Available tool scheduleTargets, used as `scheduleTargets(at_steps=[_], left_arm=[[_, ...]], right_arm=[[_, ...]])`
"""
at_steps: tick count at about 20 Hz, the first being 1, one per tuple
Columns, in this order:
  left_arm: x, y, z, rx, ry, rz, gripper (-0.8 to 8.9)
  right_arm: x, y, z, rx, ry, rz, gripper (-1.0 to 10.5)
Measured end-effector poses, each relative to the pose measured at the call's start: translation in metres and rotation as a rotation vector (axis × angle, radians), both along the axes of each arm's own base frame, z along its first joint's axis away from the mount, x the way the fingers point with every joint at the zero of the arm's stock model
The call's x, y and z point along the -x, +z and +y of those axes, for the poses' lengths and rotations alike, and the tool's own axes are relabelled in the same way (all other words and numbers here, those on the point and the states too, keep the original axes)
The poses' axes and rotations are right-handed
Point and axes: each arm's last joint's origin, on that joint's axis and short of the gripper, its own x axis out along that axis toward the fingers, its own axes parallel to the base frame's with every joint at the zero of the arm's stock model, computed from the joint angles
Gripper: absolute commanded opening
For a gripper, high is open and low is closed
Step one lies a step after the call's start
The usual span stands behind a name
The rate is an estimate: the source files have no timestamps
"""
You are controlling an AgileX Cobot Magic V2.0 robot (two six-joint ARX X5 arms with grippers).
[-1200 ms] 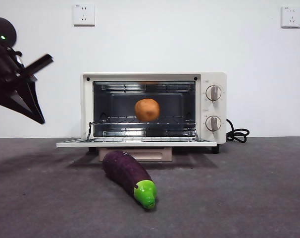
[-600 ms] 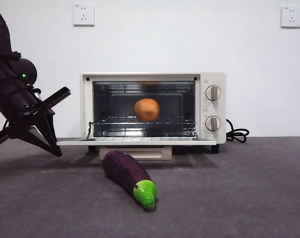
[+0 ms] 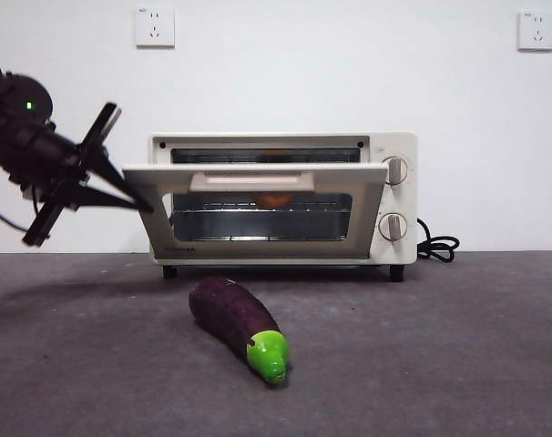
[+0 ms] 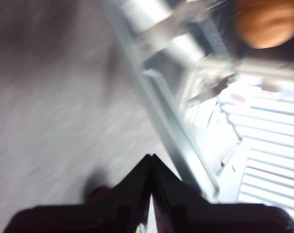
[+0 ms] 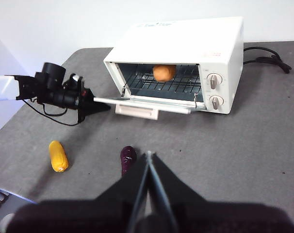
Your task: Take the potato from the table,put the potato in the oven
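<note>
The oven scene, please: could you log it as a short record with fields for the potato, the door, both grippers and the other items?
potato: potato sits on the wire rack inside the oven
oven door: door partly raised, not yet shut
left gripper: left gripper shut, tip at the door's left corner
right gripper: right gripper shut, hovering over the table, away from the oven
eggplant: eggplant lies on the table in front of the oven
corn: corn lies on the table, apart from the oven
</note>
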Motion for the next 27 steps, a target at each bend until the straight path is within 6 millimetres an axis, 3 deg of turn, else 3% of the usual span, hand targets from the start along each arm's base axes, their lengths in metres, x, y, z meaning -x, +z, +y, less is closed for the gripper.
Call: scheduleTargets(at_steps=[3,11,19,27], left_arm=[[-0.004,0.017,0.0,0.036,0.029,-0.069,-0.06],[-0.018,0.031,0.001,0.072,0.136,-0.163,-0.06],[-0.024,0.038,0.002,0.04,0.231,-0.25,-0.06],[-0.024,0.041,0.001,0.089,0.16,-0.262,-0.06]], right_arm=[[0.0,0.0,0.0,0.0,0.0,0.0,0.0],[-0.001,0.0,-0.001,0.009,-0.03,-0.01,0.0],[-0.001,0.0,-0.001,0.016,-0.054,-0.018,0.0],[-0.001,-0.003,-0.004,0.064,-0.115,-0.017,0.0]])
